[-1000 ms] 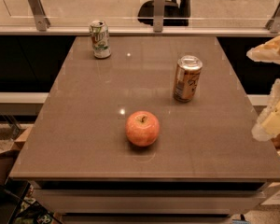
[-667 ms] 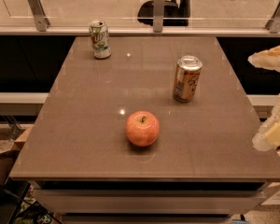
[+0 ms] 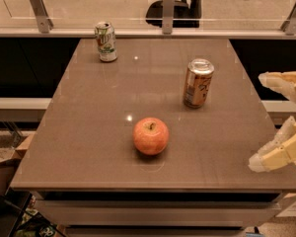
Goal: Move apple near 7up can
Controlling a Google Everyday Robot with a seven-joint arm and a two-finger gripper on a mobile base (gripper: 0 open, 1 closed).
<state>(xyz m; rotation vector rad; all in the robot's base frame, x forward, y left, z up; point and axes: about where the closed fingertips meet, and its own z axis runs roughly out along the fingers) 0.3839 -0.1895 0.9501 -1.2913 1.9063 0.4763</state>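
Observation:
The red-orange apple (image 3: 151,136) sits on the brown table (image 3: 89,132), a little front of centre. The white and green 7up can (image 3: 105,42) stands upright at the far left of the table, well apart from the apple. My gripper (image 3: 269,122) is at the right edge of the view, beside the table's front right, level with the apple and far to its right. Its two pale fingers (image 3: 278,152) are spread wide apart, one above the other, with nothing between them.
A brown-gold can (image 3: 197,83) with a silver top stands upright right of centre, behind and to the right of the apple. A glass railing with metal posts (image 3: 168,10) runs behind the table. Boxes and clutter (image 3: 10,201) lie on the floor at the lower left.
The gripper has shifted slightly down and to the left at the frame's edge. The apple and both cans have not moved.

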